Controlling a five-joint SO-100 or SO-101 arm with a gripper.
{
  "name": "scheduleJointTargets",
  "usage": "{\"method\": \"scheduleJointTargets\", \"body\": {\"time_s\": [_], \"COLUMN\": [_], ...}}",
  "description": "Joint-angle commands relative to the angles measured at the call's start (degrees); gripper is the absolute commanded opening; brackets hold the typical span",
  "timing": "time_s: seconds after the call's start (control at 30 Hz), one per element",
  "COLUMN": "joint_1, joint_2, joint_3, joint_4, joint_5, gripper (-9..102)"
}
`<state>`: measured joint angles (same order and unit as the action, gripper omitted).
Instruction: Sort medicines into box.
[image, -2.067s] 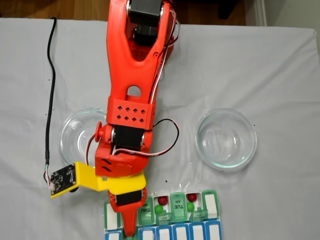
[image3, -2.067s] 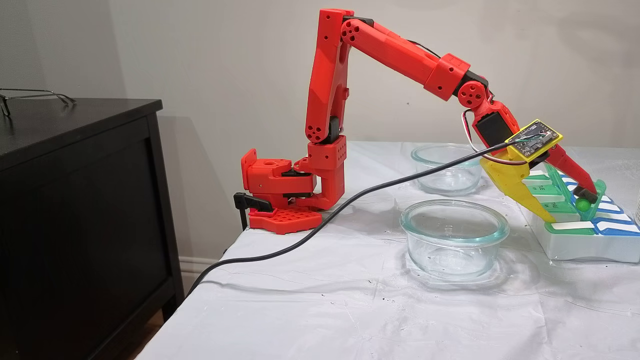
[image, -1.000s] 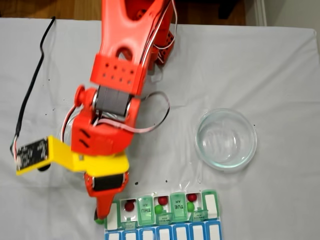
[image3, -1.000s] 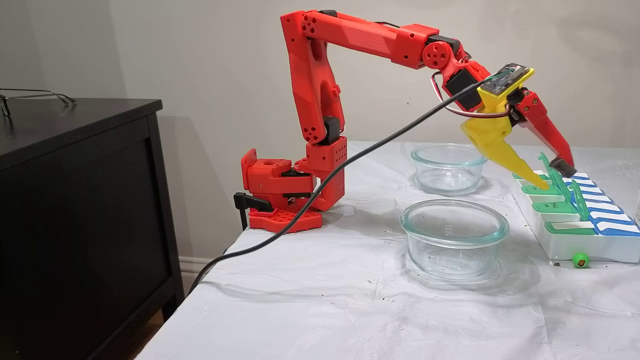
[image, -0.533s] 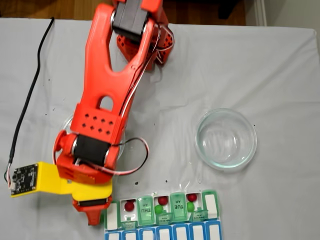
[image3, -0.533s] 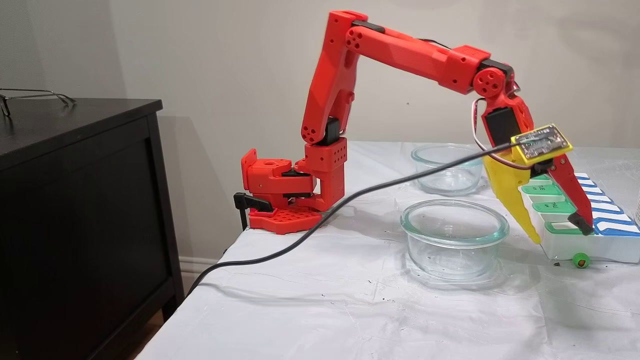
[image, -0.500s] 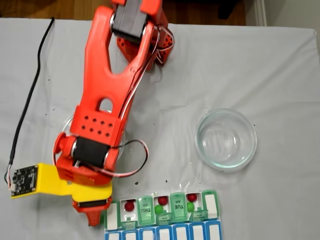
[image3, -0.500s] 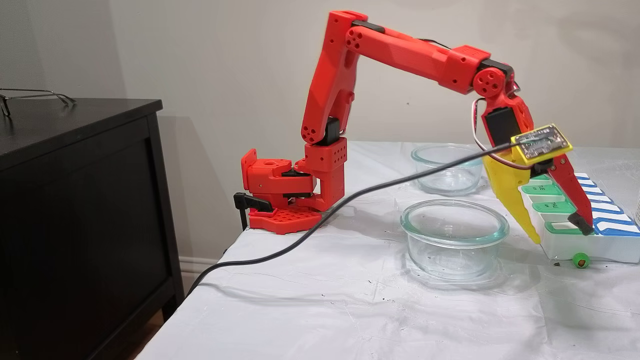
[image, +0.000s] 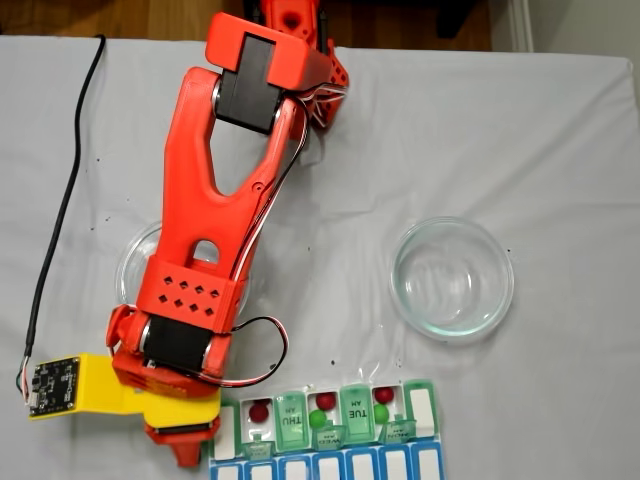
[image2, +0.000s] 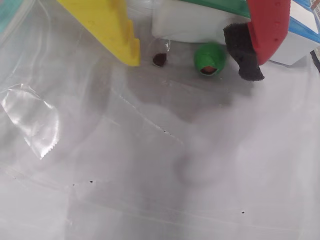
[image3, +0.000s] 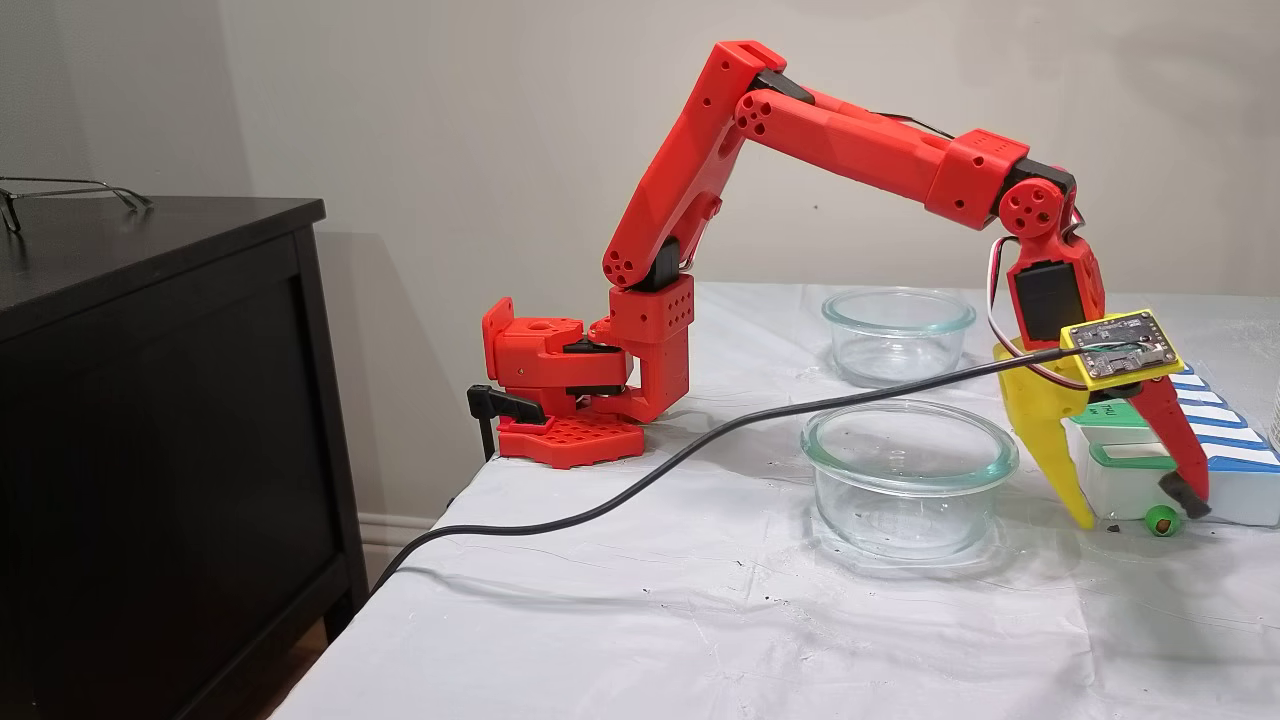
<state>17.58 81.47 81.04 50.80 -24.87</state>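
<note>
Down at the table's front edge, the gripper (image2: 192, 47) stands wide apart and holds nothing, its yellow finger (image2: 107, 27) and red finger (image2: 267, 30) straddling a loose green ball (image2: 210, 58). The ball lies on the white cloth (image2: 150, 165), against the pill box (image3: 1130, 480) end wall, just beside the red finger's black pad (image2: 242, 50). Three red balls (image: 259, 410) and two green ones (image: 318, 419) sit in the box's open compartments.

Green ball (image2: 210, 58), yellow-and-red tool (image2: 192, 57)

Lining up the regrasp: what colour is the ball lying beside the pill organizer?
Green ball, clearest in the wrist view.
</note>
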Motion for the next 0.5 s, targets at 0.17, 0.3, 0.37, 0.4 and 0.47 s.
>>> {"method": "scheduleJointTargets", "body": {"time_s": [0.17, 0.3, 0.37, 0.4, 0.47], "joint_1": [-1.58, -2.20, -2.37, -2.46, -2.55], "joint_2": [2.72, 1.85, 1.76, 1.58, 1.14], "joint_3": [-0.70, -0.35, 0.00, 0.00, -0.26], "joint_4": [-5.71, -6.06, -6.06, -5.80, -5.01], "joint_5": [1.58, 2.20, 2.02, 1.85, 1.58], "gripper": [26, 19, 19, 19, 19]}}
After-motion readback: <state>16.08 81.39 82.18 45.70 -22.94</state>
